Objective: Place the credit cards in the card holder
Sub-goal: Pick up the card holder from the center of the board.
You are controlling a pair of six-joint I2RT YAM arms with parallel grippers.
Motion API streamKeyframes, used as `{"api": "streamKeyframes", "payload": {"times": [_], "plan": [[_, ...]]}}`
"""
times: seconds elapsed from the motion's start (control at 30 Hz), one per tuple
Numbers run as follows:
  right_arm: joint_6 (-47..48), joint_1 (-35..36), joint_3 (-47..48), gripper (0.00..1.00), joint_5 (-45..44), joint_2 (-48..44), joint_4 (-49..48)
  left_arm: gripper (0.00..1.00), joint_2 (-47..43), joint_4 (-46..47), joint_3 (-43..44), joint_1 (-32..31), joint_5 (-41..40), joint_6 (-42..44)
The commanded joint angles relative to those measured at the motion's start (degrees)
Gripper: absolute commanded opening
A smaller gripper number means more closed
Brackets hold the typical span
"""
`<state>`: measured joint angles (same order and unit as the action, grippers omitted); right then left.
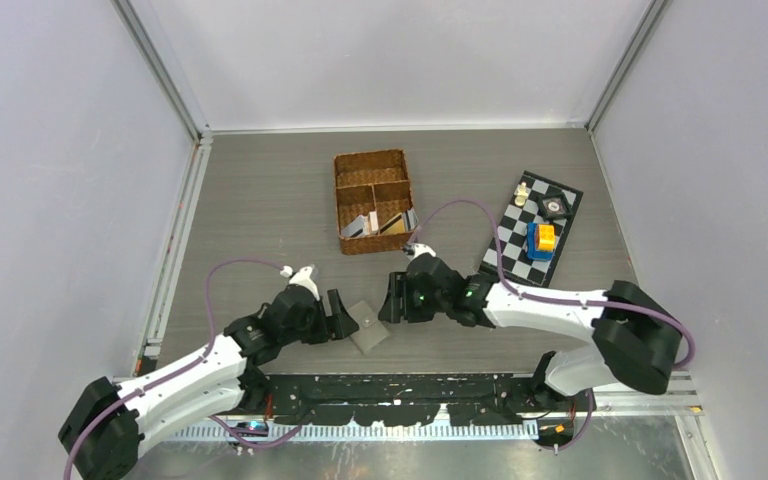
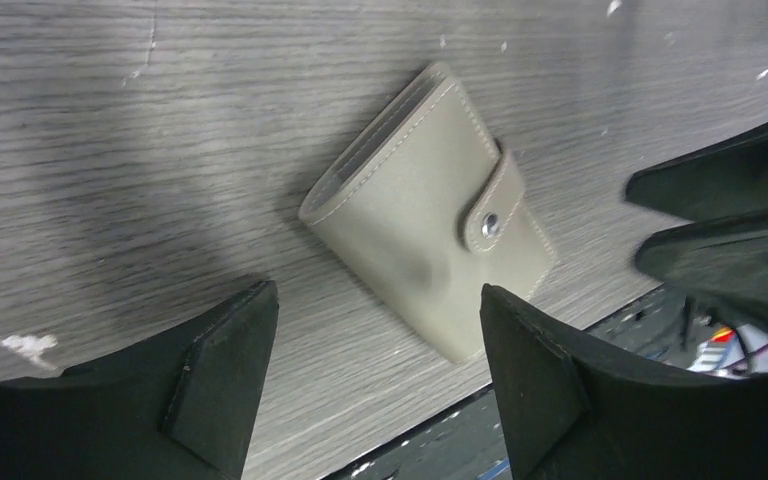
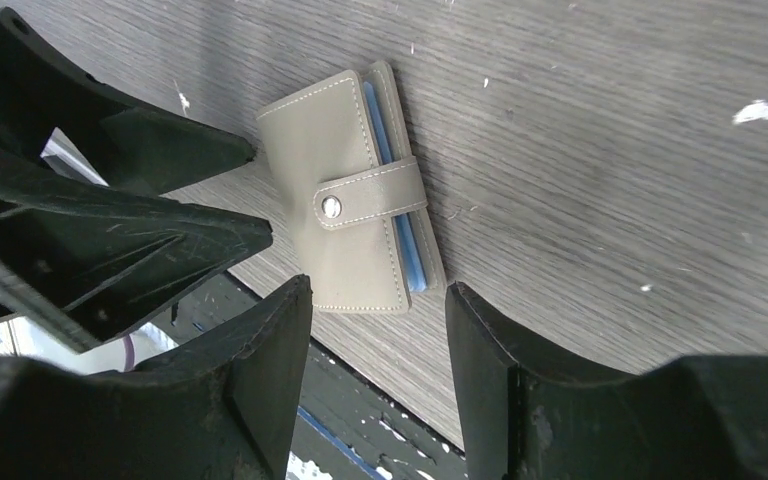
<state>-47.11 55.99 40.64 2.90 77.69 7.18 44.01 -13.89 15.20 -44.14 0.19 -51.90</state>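
Observation:
The grey-olive card holder [image 1: 367, 326] lies shut, its tab snapped, on the table near the front edge, between my two grippers. It shows in the left wrist view [image 2: 415, 225] and in the right wrist view [image 3: 345, 195], where its light-blue sleeves show at one edge. My left gripper [image 1: 341, 316] is open and empty just left of it. My right gripper [image 1: 392, 300] is open and empty just right of it. Several credit cards [image 1: 377, 223] stand in the front compartment of the wicker basket [image 1: 372, 166].
A checkered board [image 1: 507, 246] with small pieces and an orange-and-blue block [image 1: 541, 239] lies at the right. The table's front edge and black rail [image 1: 410, 385] run just in front of the card holder. Walls close in the left, right and back.

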Motion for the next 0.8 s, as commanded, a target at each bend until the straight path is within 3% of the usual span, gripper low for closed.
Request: {"api": "streamKeyframes", "payload": {"times": [0.0, 0.3, 0.77], "plan": [[-4.6, 1.6, 0.3, 0.56, -1.4, 3.5, -7.7, 0.75, 0.0, 9.8, -3.1, -0.2, -2.0, -4.6], [-8.3, 1.7, -3.2, 0.51, -0.3, 6.2, -12.0, 0.57, 6.9, 17.4, -4.4, -0.2, -1.7, -5.2], [-13.0, 1.8, -8.9, 0.46, -0.1, 4.3, -15.5, 0.42, 12.3, 16.5, -2.9, -0.2, -2.6, -3.0]]}}
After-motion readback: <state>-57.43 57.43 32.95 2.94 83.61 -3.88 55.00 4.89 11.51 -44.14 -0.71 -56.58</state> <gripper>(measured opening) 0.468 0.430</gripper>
